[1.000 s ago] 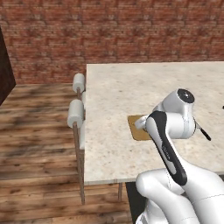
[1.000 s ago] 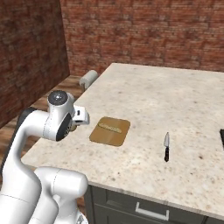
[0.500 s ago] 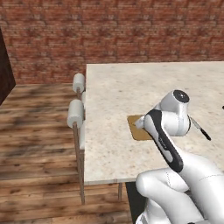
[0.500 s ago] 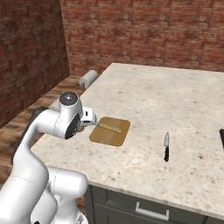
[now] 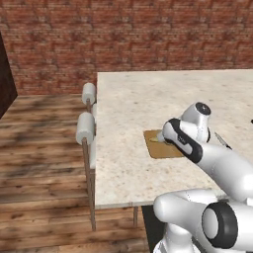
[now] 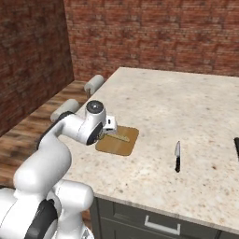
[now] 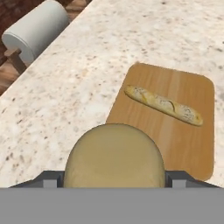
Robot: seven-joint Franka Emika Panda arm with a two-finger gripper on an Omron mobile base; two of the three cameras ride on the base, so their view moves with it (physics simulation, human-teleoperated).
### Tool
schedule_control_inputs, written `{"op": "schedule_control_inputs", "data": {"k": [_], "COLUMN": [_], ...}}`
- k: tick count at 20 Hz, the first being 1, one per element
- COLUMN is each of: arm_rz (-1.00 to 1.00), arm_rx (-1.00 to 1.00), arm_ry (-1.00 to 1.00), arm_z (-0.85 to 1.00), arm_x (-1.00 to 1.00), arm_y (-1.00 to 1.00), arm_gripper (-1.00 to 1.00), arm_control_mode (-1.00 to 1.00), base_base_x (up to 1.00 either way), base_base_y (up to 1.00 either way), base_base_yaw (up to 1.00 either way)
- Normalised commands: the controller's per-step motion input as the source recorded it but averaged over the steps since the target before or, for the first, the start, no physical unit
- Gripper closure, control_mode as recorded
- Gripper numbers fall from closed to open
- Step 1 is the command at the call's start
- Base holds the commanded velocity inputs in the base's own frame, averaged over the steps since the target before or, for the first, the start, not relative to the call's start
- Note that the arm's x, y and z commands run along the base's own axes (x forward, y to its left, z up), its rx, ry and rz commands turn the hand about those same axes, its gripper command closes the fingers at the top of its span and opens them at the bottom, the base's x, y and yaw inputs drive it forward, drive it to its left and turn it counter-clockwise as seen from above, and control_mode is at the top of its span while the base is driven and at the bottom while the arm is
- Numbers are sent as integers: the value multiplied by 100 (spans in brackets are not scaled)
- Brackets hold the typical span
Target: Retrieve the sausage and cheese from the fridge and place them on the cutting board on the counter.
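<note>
Over the near end of the cutting board [image 7: 175, 131], on the counter [image 5: 133, 113], the gripper [image 7: 114, 183] carries the cheese [image 7: 114, 158], jaws clamped wide on its flanks. Judged firm, fairly light, smooth rind possibly slippery; a hold across its widest part suits it. Rounded yellowish-tan lump, olive shading. A pale speckled elongated piece [image 7: 162, 104] lies on the board

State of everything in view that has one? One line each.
hand: closed on the cheese, above the counter.
cheese: held, not yet set down.
cutting board: flat on the counter, bearing one long yellow speckled piece.
knife: lying flat on the counter, apart from the cutting board.
</note>
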Motion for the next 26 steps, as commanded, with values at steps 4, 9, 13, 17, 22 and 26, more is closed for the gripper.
{"op": "schedule_control_inputs", "data": {"k": [4,9,13,17,22,26], "arm_rz": [3,2,2,1,0,0], "arm_rx": [0,0,0,0,0,0], "arm_ry": [0,0,0,0,0,0], "arm_z": [-63,-40,-17,-10,-9,-5], "arm_x": [4,1,9,23,22,26], "arm_y": [0,0,0,0,0,-2], "arm_gripper": [100,100,100,100,100,100], "arm_control_mode": [-100,-100,-100,-100,-100,-100], "base_base_x": [0,0,0,0,0,0], "base_base_y": [0,0,0,0,0,0], "base_base_yaw": [0,0,0,0,0,0]}}
